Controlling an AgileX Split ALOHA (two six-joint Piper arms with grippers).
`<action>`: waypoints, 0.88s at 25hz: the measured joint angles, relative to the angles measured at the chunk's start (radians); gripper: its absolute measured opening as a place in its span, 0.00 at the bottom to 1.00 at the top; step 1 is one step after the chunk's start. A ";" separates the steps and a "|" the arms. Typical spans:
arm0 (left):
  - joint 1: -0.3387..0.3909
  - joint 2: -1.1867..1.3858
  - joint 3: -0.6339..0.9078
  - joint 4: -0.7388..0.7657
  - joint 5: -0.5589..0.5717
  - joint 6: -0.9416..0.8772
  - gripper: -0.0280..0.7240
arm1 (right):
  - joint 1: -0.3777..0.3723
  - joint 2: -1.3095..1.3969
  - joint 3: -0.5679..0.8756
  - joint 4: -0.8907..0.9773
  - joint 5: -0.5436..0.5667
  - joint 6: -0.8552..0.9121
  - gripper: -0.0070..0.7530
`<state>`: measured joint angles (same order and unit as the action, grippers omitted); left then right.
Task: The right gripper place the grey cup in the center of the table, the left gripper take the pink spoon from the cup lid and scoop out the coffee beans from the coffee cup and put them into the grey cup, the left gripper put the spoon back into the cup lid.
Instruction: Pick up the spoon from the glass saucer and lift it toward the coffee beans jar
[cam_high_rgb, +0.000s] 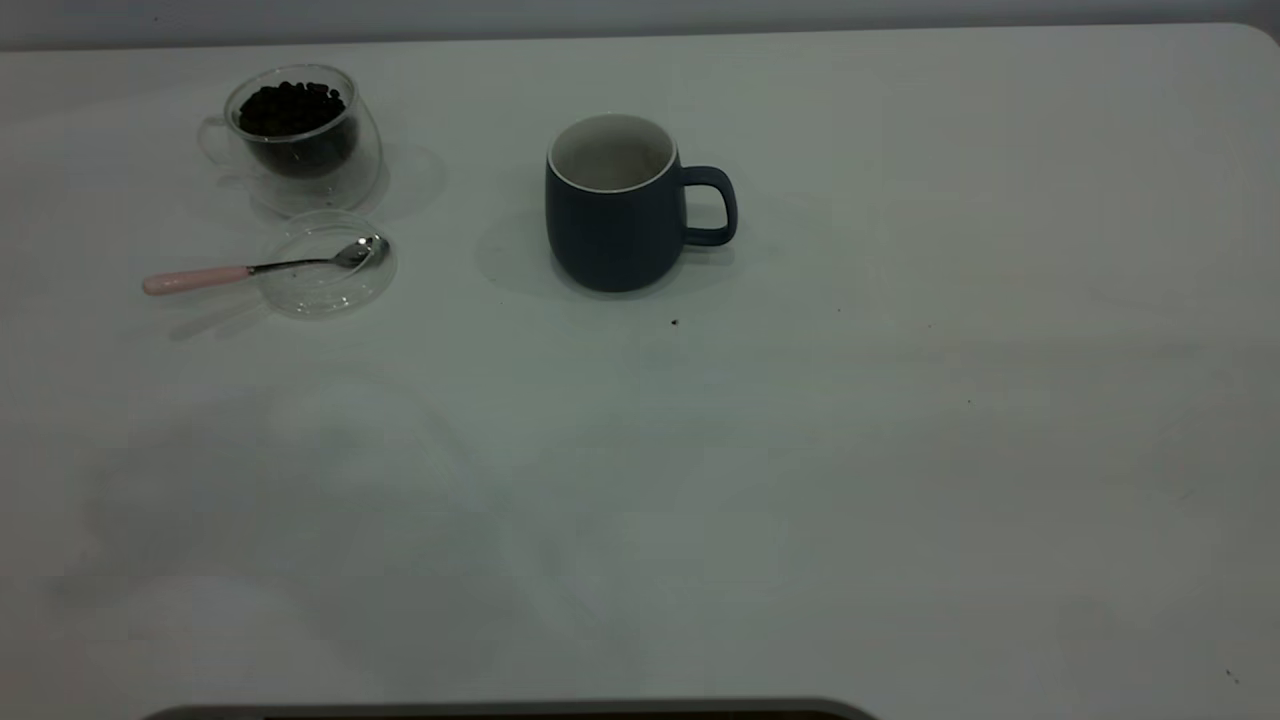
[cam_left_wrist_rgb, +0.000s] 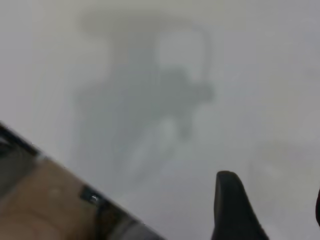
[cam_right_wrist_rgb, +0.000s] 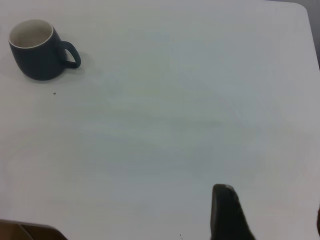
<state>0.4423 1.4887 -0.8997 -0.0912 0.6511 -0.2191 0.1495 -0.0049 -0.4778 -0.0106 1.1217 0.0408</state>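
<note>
Grey cup (cam_high_rgb: 620, 215) upright mid-table, well apart from right gripper (cam_right_wrist_rgb: 270, 212), gripper spread

I am looking over a pale table (cam_high_rgb: 900, 450) that is filling nearly every view. A few tiny dark specks (cam_high_rgb: 674, 322) are lying scattered on it, and a dark curved edge (cam_high_rgb: 520, 710) is showing along the near side.

Clear glass coffee cup (cam_high_rgb: 300, 135), matt table (cam_high_rgb: 900, 450)
</note>
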 joint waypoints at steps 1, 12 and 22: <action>0.024 0.063 -0.031 -0.064 -0.005 0.072 0.65 | 0.000 0.000 0.000 0.000 0.000 0.000 0.61; 0.197 0.558 -0.181 -0.897 0.100 1.142 0.65 | 0.000 0.000 0.000 0.000 0.000 0.000 0.61; 0.190 0.881 -0.187 -1.290 0.209 1.601 0.70 | 0.000 0.000 0.000 0.000 0.000 0.000 0.61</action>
<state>0.6319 2.3694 -1.0868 -1.3808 0.8601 1.3819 0.1495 -0.0049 -0.4778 -0.0106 1.1217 0.0408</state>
